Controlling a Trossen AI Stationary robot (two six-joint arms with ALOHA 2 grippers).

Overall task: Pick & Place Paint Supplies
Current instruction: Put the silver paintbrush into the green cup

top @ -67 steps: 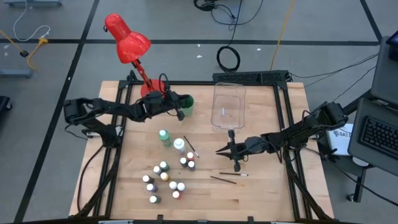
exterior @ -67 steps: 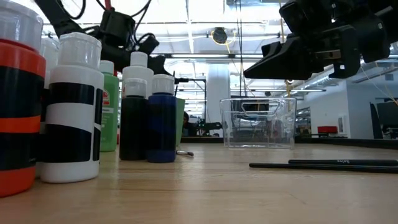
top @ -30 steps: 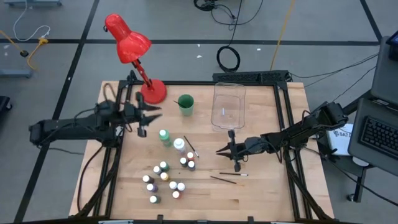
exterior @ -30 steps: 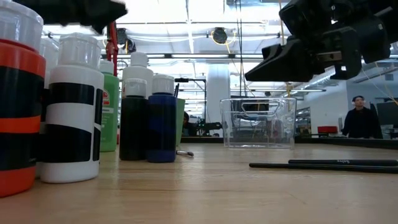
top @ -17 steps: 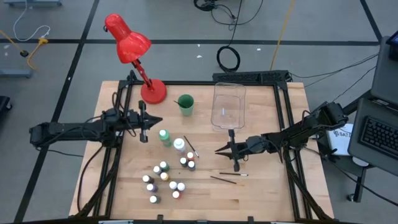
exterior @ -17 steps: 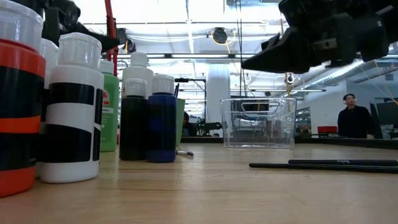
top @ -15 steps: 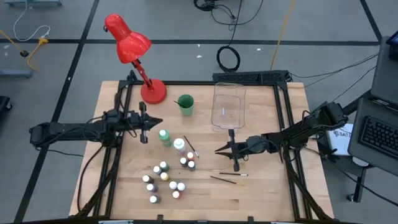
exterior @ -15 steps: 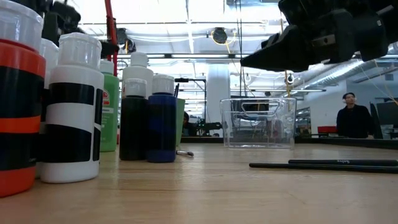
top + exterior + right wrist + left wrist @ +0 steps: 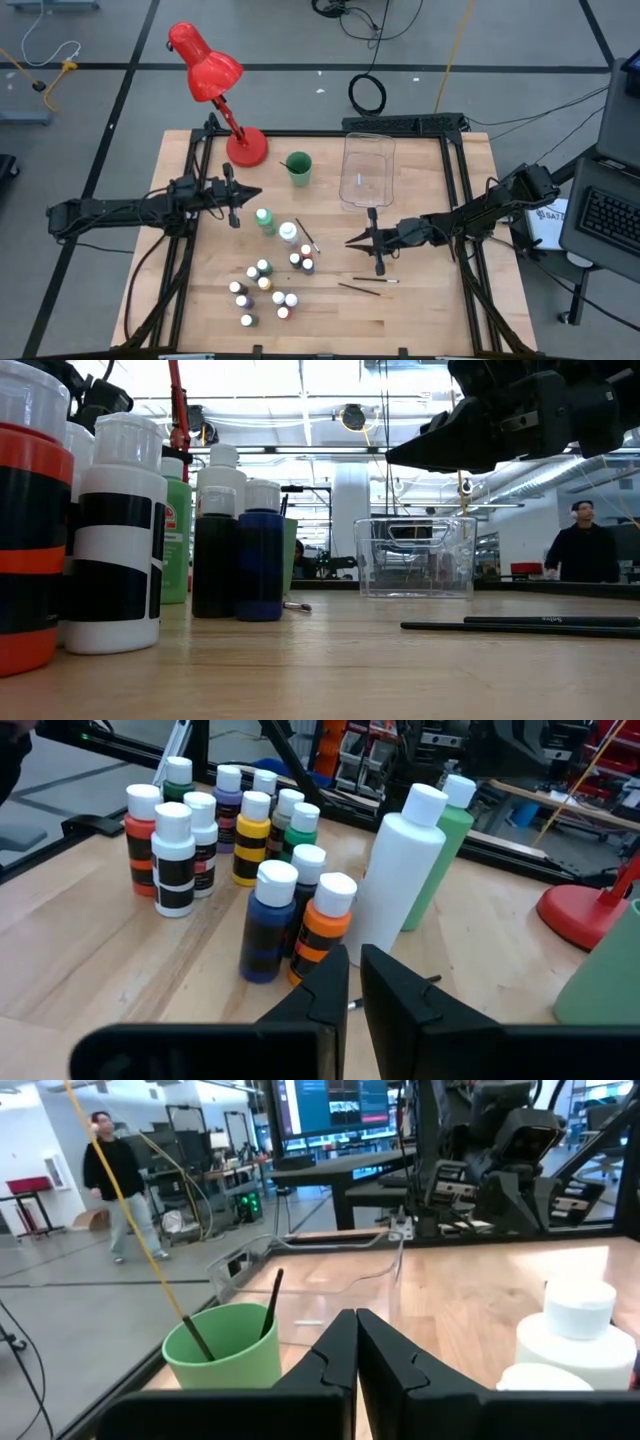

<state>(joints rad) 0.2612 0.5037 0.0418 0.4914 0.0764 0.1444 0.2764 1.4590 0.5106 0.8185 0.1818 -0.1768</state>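
Observation:
Several tiny white-capped paint bottles (image 9: 265, 285) stand in a cluster on the wood, also seen in the right wrist view (image 9: 250, 830). A tall green bottle (image 9: 265, 221) and a tall white bottle (image 9: 288, 234) stand just beyond them. Thin dark brushes (image 9: 375, 279) lie flat on the table, and one brush (image 9: 270, 1295) leans inside the green cup (image 9: 298, 168). My left gripper (image 9: 255, 192) is shut and empty, hovering left of the tall green bottle. My right gripper (image 9: 349, 241) is shut and empty, hovering right of the bottles and pointing at them.
A clear plastic bin (image 9: 366, 168) stands at the far edge, right of the green cup. A red desk lamp (image 9: 215, 80) stands on the far left corner. Bare wood lies along the near edge and to the right. A person (image 9: 583, 550) is in the room beyond the table.
My left gripper has drawn away from the green cup toward the table's left and near side. It now stays still. My right gripper has risen a little. No bottle or brush has moved.

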